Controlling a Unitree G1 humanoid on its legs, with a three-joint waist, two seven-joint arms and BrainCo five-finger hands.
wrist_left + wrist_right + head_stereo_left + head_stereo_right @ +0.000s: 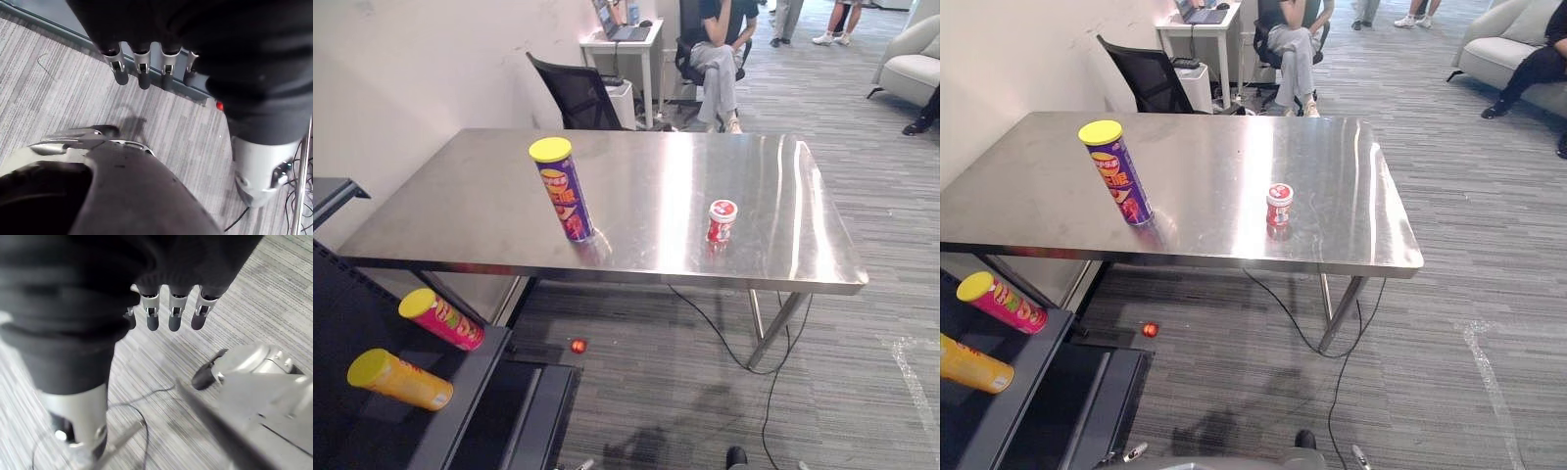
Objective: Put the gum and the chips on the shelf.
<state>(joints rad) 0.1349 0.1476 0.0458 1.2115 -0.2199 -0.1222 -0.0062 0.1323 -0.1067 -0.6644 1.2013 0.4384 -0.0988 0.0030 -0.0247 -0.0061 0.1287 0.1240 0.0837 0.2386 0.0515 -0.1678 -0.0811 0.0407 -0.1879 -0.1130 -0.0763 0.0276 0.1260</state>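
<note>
Silver fingers of the left robot hand (143, 68) and right robot hand (175, 313) hang straight, holding nothing. The purple chips can (565, 191) and gum tub (722, 220) stand apart on the tabletop (460, 215), so the first pick looks not yet begun. Next, reach for one, grasp it and carry it to the shelf (475, 377) at the left

The left hand (195, 44) wears a dark ribbed cover above a row of silver fingers (142, 68) with dark tips. The right hand (88, 289) matches, its thumb (78, 416) silver-grey.
</note>
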